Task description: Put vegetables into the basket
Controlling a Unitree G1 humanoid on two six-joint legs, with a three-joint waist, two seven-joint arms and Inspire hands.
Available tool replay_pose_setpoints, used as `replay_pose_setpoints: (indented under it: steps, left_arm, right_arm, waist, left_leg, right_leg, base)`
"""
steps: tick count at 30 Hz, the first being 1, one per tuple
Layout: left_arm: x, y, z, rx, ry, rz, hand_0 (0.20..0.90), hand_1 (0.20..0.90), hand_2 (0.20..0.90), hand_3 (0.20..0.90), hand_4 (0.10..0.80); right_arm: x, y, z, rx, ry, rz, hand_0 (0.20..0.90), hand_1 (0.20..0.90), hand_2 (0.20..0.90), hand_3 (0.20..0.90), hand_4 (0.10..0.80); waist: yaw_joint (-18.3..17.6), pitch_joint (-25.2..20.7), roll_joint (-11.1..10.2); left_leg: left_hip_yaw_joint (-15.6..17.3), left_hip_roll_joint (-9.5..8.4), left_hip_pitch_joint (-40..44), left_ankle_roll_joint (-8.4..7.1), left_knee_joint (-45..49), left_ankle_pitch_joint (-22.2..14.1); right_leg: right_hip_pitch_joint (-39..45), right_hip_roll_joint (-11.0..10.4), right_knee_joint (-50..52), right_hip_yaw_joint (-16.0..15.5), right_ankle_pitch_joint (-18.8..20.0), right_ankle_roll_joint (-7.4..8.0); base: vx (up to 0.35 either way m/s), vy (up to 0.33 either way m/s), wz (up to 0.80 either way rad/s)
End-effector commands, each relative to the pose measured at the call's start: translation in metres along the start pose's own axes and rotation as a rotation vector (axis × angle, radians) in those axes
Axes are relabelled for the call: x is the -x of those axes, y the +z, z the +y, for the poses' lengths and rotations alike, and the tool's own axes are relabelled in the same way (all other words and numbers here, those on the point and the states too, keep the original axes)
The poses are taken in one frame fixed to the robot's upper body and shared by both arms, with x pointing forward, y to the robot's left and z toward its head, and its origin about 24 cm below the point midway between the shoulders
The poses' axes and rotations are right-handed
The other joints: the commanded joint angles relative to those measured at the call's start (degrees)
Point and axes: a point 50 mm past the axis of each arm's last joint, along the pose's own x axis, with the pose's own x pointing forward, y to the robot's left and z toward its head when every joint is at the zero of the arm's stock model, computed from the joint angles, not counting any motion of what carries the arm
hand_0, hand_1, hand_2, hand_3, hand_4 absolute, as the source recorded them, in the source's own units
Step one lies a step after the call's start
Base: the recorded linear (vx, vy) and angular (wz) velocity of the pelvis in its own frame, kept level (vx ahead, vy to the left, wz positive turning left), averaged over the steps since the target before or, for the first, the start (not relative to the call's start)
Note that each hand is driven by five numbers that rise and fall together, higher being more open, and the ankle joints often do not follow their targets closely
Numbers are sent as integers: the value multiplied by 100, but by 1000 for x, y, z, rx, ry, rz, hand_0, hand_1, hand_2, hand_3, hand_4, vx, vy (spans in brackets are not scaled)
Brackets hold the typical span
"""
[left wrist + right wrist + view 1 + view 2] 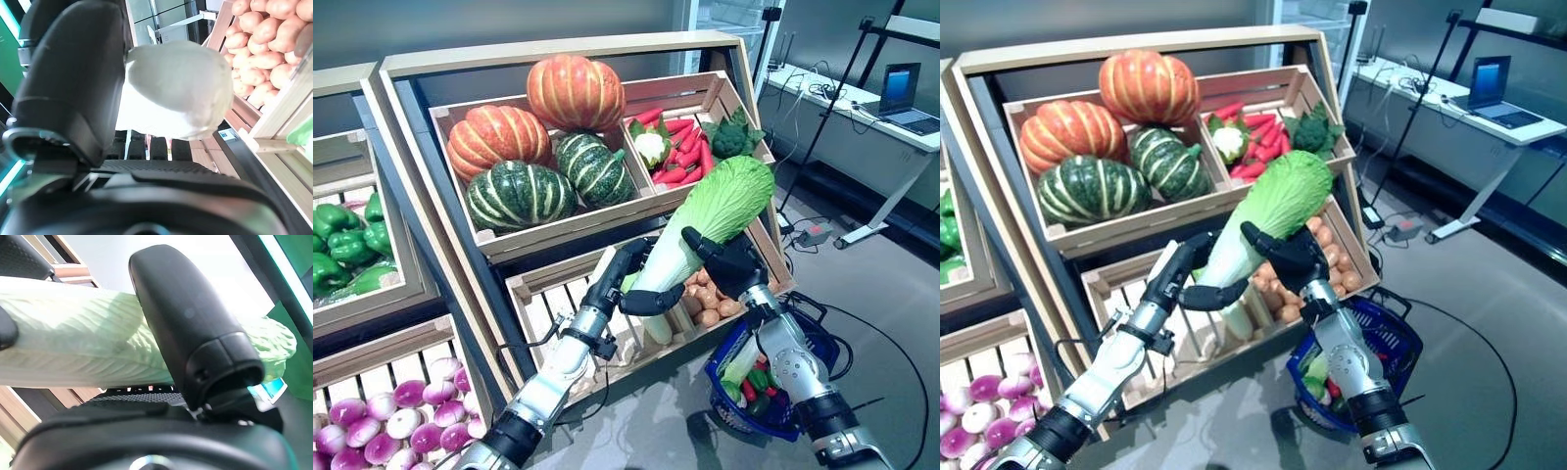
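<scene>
A long napa cabbage [720, 206] with a pale stalk and green leafy top is held tilted in front of the wooden stand, above the crate of potatoes [710, 299]. My left hand [622, 279] is curled round its lower white stalk [181, 93], and the thumb [73, 88] shows in the left wrist view. My right hand [729, 264] is open round its middle, where the thumb [190, 323] lies over the green leaves [83, 347]. The blue basket [1391, 338] stands on the floor below my right arm, with green and red vegetables in it.
The wooden stand [558, 59] with its slanted crates rises right behind the cabbage. A desk with a laptop [901, 98] stands at the back right, with a stand's legs and cables on the grey floor [881, 284] near it.
</scene>
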Motion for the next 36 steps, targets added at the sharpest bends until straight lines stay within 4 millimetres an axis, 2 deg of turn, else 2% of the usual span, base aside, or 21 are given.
replay_pose_setpoints:
  steps: [1,3,4,5,11,29,30,31,36]
  left_arm:
    - [-22,56,-24,-102,-204,-346,300,300,300,300,400]
    - [-23,58,-26,-97,-212,-355,300,300,300,300,400]
    - [-23,58,-27,-94,-215,-357,300,300,300,300,400]
    - [-23,59,-28,-94,-218,-359,300,300,300,300,400]
    - [-22,57,-32,-90,-235,-353,300,300,300,300,400]
    - [-17,41,-28,-75,-226,-274,300,300,300,300,400]
    - [-17,41,-28,-76,-226,-272,512,512,512,512,541]
    - [-17,39,-28,-81,-230,-259,900,900,900,900,800]
    - [-11,20,-17,-109,-202,-160,900,900,900,900,800]
  right_arm:
    - [-50,70,67,-4,302,-279,900,900,900,900,800]
    - [-53,71,67,-3,304,-269,900,900,900,900,800]
    - [-54,71,67,-2,309,-270,519,519,519,519,546]
    - [-55,71,67,-3,305,-269,300,300,300,300,400]
    - [-58,72,61,-18,277,-274,300,300,300,300,400]
    - [-54,74,52,38,247,-259,300,300,300,300,400]
    - [-54,74,52,40,245,-258,300,300,300,300,400]
    - [-53,74,49,47,236,-252,300,300,300,300,400]
    - [-46,81,32,71,171,-251,300,300,300,300,400]
  waist:
    - [47,-466,-68]
    - [62,-471,-67]
    - [71,-470,-66]
    - [77,-472,-66]
    - [88,-472,-62]
    - [33,-409,-69]
    - [33,-408,-69]
    - [28,-413,-71]
    - [-4,-395,-61]
  left_leg:
    - [205,-113,67,161,9,-670]
    - [191,-110,64,158,9,-672]
    - [186,-107,62,156,9,-673]
    - [182,-103,62,153,9,-677]
    - [149,-96,55,147,9,-685]
    - [233,-70,56,148,9,-665]
    - [234,-69,55,148,9,-665]
    - [237,-68,57,149,9,-667]
    - [274,-51,58,134,9,-649]
  right_leg:
    - [139,-12,9,-108,-236,-85]
    - [140,-10,9,-102,-242,-88]
    - [142,-10,9,-106,-244,-89]
    - [144,-11,9,-110,-247,-89]
    - [146,-16,9,-119,-258,-91]
    - [90,-23,9,-28,-206,-73]
    - [90,-23,9,-28,-205,-73]
    - [91,-21,9,-24,-206,-73]
    - [79,-10,9,5,-195,-70]
  base:
    - [0,0,0]
    - [0,0,0]
    - [18,5,4]
    - [21,7,4]
    - [15,6,5]
    - [0,1,1]
    - [0,0,0]
    - [0,0,0]
    - [0,0,0]
